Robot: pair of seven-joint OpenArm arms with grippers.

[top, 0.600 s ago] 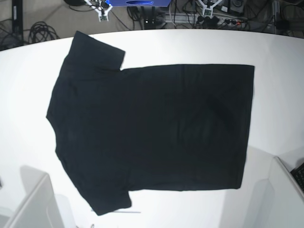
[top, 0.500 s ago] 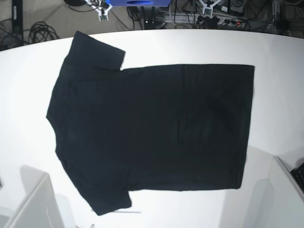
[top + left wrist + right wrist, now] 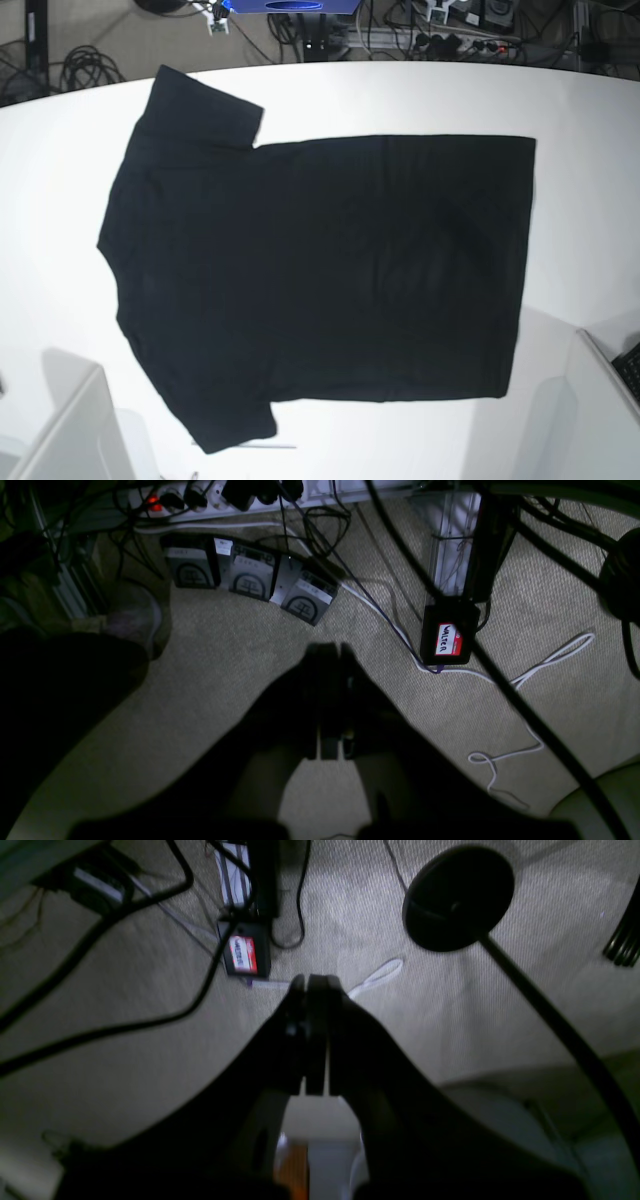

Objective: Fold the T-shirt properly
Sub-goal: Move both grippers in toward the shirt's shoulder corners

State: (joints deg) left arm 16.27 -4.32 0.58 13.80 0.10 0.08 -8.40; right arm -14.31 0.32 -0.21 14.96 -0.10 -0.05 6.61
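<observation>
Nothing on the table (image 3: pixel 590 110) moved, shirt (image 3: pixel 320 270) still flat mid-table; both grippers (image 3: pixel 327 705) (image 3: pixel 312 1035) clenched over the floor, so I'd open up and pinch both sleeve-side corners evenly.

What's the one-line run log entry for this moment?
T-shirt: flat, unfolded, table | left gripper: shut, over floor | right gripper: shut, over floor

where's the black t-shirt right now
In the base view the large black short-sleeved cotton T-shirt lies spread flat across the middle of the white table, sleeves toward the view's left, hem toward its right.
</observation>
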